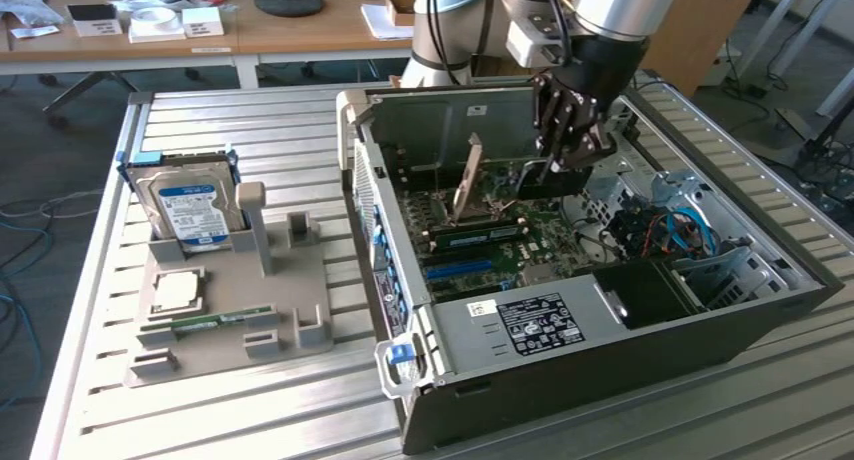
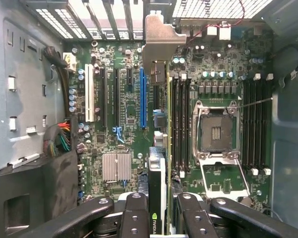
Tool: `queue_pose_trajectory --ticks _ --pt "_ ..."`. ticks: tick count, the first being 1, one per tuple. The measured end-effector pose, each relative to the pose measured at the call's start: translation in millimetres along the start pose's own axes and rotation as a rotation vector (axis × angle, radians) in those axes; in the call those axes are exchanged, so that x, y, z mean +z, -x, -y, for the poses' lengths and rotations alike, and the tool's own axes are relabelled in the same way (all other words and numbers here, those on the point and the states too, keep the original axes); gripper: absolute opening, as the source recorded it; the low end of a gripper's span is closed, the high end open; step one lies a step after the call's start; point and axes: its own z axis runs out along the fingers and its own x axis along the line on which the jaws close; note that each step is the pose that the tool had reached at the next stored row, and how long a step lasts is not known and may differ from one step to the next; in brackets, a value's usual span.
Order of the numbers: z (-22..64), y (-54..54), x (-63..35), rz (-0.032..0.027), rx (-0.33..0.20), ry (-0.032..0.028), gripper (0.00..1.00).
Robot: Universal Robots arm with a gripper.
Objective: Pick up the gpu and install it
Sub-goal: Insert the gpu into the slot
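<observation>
My gripper is down inside the open computer case, shut on the gpu. The card stands on edge over the motherboard. In the wrist view the gpu runs edge-on from between my black fingers to its silver bracket near the case's slotted rear wall. It lies alongside the blue expansion slot, between that slot and the memory slots. Whether its lower edge touches a slot is hidden.
On the exterior view's left, a grey holder tray carries the blue-labelled hard drive, a processor chip and a green memory stick. Case walls surround my gripper. Cables and a drive cage fill the case's right side.
</observation>
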Motion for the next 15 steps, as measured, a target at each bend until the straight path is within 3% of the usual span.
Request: queue_pose_trajectory --ticks 15 --pt "-1.3 -1.8 11.9 -0.0001 0.0 0.0 0.27"
